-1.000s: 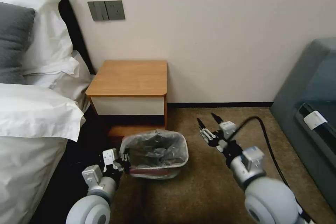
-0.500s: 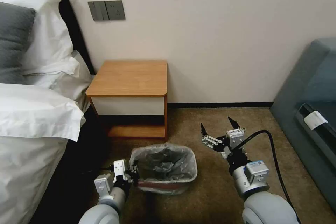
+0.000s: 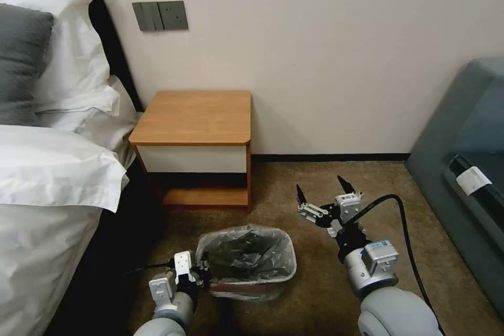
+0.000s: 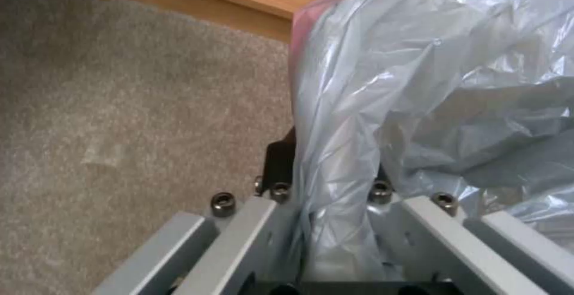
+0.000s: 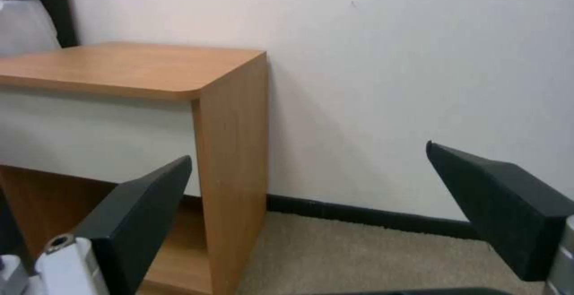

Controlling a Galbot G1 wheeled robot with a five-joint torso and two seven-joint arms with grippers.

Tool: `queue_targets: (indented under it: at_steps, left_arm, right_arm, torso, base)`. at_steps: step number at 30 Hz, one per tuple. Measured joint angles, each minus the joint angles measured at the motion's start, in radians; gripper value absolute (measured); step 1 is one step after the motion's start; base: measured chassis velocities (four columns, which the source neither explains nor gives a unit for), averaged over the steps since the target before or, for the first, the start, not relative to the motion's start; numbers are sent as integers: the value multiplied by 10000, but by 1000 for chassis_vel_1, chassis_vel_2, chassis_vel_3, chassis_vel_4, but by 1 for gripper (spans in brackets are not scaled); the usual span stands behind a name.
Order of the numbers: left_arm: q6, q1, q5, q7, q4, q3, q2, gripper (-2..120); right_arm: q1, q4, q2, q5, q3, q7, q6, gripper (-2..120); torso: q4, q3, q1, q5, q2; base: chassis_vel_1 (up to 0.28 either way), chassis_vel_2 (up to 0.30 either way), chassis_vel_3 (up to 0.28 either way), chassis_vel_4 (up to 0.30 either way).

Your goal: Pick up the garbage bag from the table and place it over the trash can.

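Note:
The garbage bag point(image 3: 247, 252), grey and wrinkly with a pinkish-red rim, lines the trash can point(image 3: 292, 269) and folds over its edge. The can stands on the carpet in front of the table point(image 3: 197, 115). My left gripper point(image 3: 202, 271) is at the can's near-left corner, shut on the bag's edge. In the left wrist view the bag point(image 4: 419, 84) runs down between the fingers of the left gripper point(image 4: 323, 169). My right gripper point(image 3: 320, 187) hovers open to the right of the can, holding nothing. In its wrist view the right gripper point(image 5: 308, 154) faces the table point(image 5: 119, 66) and the wall.
A bed with white pillows point(image 3: 47, 168) is at the left, close to the table. A grey armchair point(image 3: 462, 168) stands at the right. Brown carpet point(image 3: 315, 283) lies around the can. A black cable point(image 3: 399, 215) loops off the right arm.
The left gripper has drawn the can and bag toward me and slightly right, away from the table. The right gripper has opened wider and turned at the wrist.

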Motion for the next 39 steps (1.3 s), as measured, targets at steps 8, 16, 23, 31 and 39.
queue_targets:
  at_steps: [8,16,23,31,39]
  left_arm:
    - [-6,-118,337,-8,138,-3,90,40]
    - [41,-113,828,169,6,-87,141,67]
    - [40,-28,1136,429,-314,-332,265,93]
    - [-886,359,1772,892,-799,-891,370,100]
    - [-3341,910,4010,1832,-743,-1960,373,100]
  right_arm:
    - [63,-5,-59,57,-5,-9,-37,100]
    - [45,35,-24,67,-12,-2,-45,100]
    - [-169,139,37,96,70,52,-52,100]
    - [-544,296,66,168,290,124,11,100]
    - [-1421,-41,504,-219,378,27,979,100]
  torso:
    - [-1,1,0,-1,0]
    - [-1,1,1,-3,0]
    - [-1,1,1,-1,0]
    - [-1,1,1,-2,0]
    - [-1,1,1,0,0]
  base:
    - [0,0,0,0]
    - [0,0,0,0]
    - [0,0,0,0]
    - [0,0,0,0]
    - [0,0,0,0]
